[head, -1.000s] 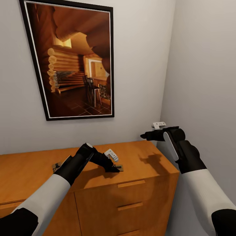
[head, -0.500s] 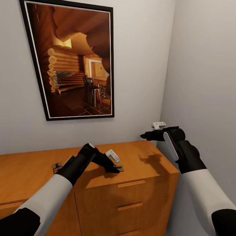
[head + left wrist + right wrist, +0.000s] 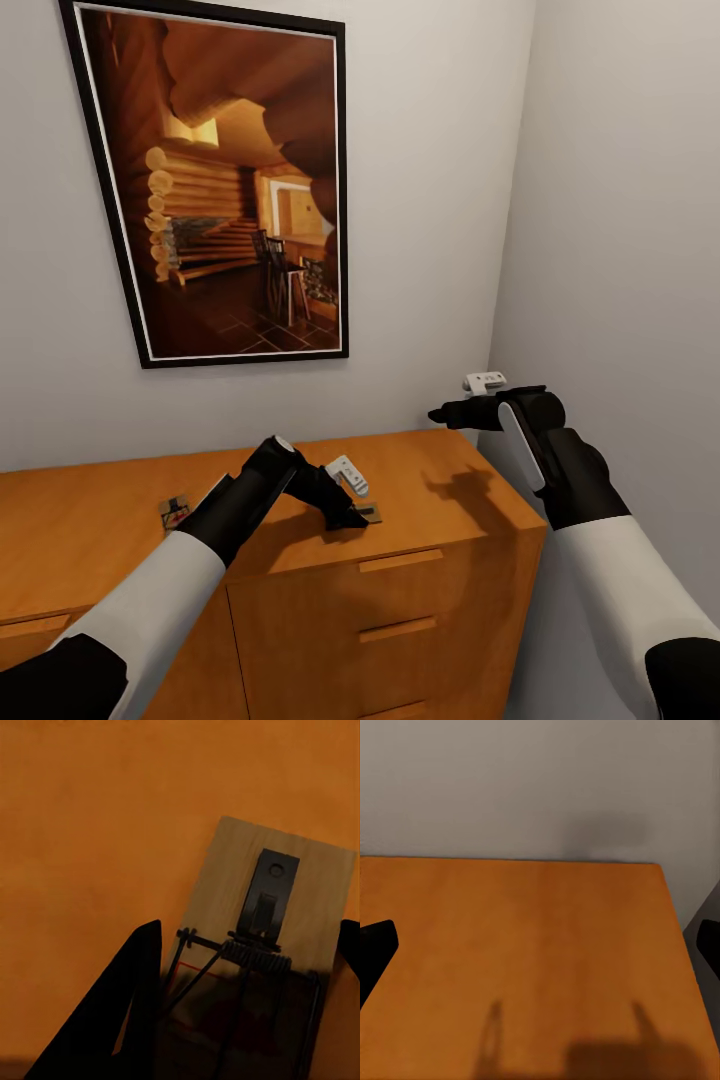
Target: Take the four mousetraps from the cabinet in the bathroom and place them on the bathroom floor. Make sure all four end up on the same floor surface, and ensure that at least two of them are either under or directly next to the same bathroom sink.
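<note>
A home, by the look of it. A framed picture [image 3: 225, 185] of a log-cabin room hangs on a plain pale wall [image 3: 440, 200]. Beneath it stands an orange-brown wooden cabinet [image 3: 420, 600] with drawers, set in a corner.

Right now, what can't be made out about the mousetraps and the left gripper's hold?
- Head view: mousetrap mostly hidden by left gripper.
- Head view: second mousetrap half behind the left forearm.
- Left wrist view: trap's near end is cut off by the frame; finger contact unclear.

two mousetraps [image 3: 176, 512] flat on cabinet [image 3: 430, 480]
</note>
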Robot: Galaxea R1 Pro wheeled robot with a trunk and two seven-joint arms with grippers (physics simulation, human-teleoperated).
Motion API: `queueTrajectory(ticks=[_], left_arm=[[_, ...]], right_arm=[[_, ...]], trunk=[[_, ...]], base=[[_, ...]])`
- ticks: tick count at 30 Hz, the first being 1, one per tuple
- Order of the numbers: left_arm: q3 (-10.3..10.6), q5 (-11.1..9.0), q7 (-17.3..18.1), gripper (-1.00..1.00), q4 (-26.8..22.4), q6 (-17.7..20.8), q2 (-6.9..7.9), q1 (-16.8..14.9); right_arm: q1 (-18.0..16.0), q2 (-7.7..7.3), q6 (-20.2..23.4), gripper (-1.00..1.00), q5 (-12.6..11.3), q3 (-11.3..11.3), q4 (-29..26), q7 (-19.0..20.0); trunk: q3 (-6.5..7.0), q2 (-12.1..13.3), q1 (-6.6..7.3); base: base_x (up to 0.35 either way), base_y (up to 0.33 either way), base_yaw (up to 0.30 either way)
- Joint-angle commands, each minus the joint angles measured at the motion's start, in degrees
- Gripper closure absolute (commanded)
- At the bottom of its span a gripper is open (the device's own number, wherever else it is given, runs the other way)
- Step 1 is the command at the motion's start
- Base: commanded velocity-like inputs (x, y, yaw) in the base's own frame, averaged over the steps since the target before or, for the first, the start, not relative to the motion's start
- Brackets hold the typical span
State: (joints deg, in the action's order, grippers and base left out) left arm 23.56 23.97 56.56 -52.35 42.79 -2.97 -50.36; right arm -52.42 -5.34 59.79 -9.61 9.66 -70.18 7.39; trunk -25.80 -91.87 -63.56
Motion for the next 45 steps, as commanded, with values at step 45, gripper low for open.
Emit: queueTrajectory(ticks=[45], left_arm=[[-31.17, 2.77, -9.35, 1.00, -20.59, 16.92, 3.72, -0.01]], right_arm=[[-0.05, 0.72, 0.21, -1.00, 0.02, 0.01, -0.13, -0.61]], trunk=[[-0.09, -0.03, 0.00]], base=[[0.000, 0.000, 0.000]])
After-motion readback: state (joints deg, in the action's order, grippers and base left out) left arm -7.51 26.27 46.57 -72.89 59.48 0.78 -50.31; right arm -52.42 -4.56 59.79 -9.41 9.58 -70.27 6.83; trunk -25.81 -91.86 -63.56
